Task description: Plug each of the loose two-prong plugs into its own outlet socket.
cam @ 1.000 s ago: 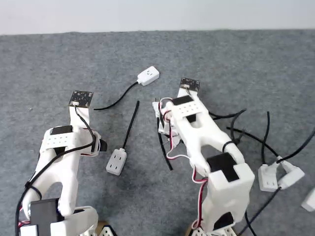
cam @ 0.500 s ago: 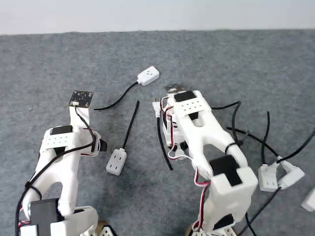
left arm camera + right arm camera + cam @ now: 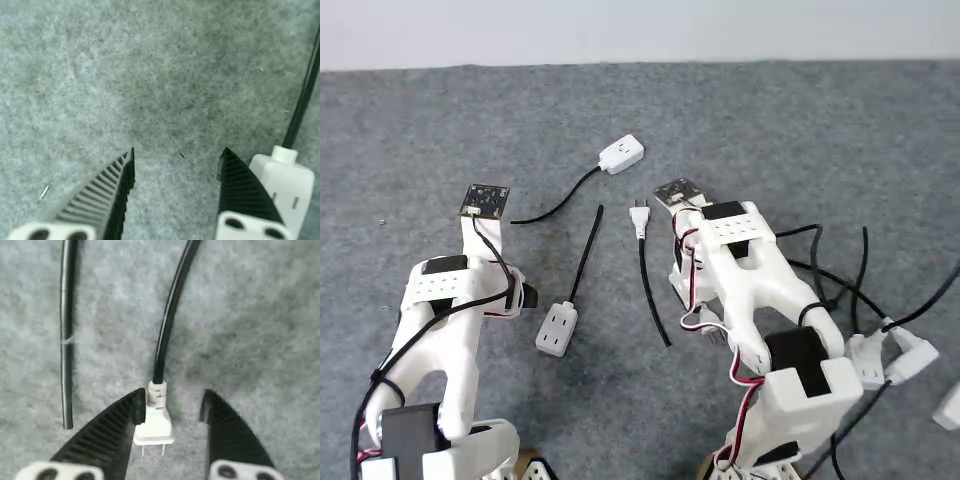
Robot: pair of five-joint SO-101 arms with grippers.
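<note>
The right arm is leaning out over the middle of the mat, right gripper hanging wide open around the white plug; plug is lying flat between the fingers, close against one, prongs toward the near edge, black cord trailing back. The left arm is sitting bent by the near left corner, left gripper gaping wide over bare mat, white socket lying just beside one finger

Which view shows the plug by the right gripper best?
Right wrist view: the plug lies inside the open right gripper, both prongs visible. High view shows it small, beside that arm. Left wrist view faces a socket instead.
</note>
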